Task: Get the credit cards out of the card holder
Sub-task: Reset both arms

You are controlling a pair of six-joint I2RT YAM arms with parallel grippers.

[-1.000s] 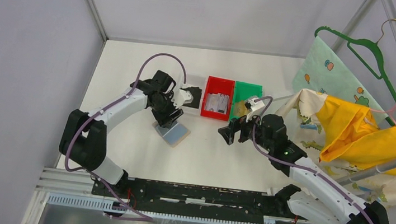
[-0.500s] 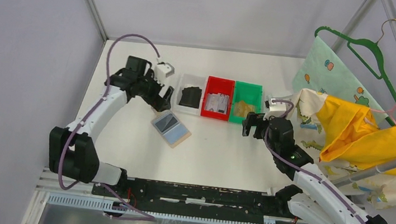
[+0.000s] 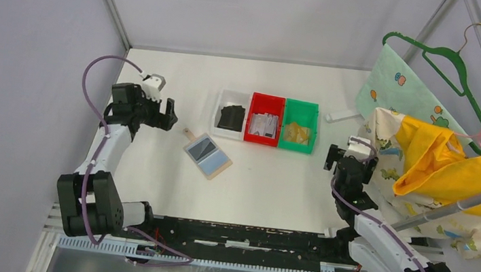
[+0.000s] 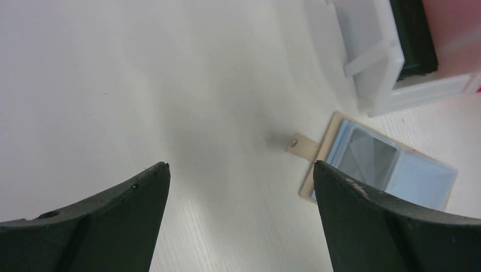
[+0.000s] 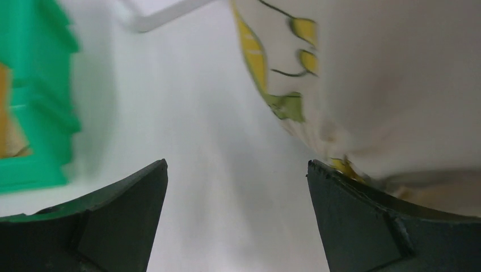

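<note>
Surroundings: three plastic bins in a row at the back of the table (image 3: 150, 187), touching side to side: white bin (image 3: 219, 106), red bin (image 3: 251, 118), green bin (image 3: 314, 127). A black lump (image 3: 231, 116) sits in the white one and a yellowish lump (image 3: 297, 133) in the green one.
Right side: patterned cloth (image 3: 400, 92) and yellow cloth (image 3: 439, 165) hang off a rail, with a green hanger (image 3: 438, 59) above.
Crowding: the patterned cloth is right beside the right gripper (image 3: 345, 156) and fills one side of its wrist view.
Card holder: the card holder (image 3: 207, 155) lies opened flat on the table, just in front of the white bin, with its tab (image 4: 299, 146) pointing toward the left gripper (image 3: 172, 114).
Credit cards: the credit cards (image 3: 264, 125) are piled in the red bin.
Left fingers: spread wide, holding nothing, above the table and well apart from the holder.
Right fingers: also spread wide, empty, near the green bin.
Materials: holder is tan with blue-grey and dark inner panels, rectangular. The cards are thin, pale and a bit shiny. The fingers (image 4: 102, 221) are dark and curved.
</note>
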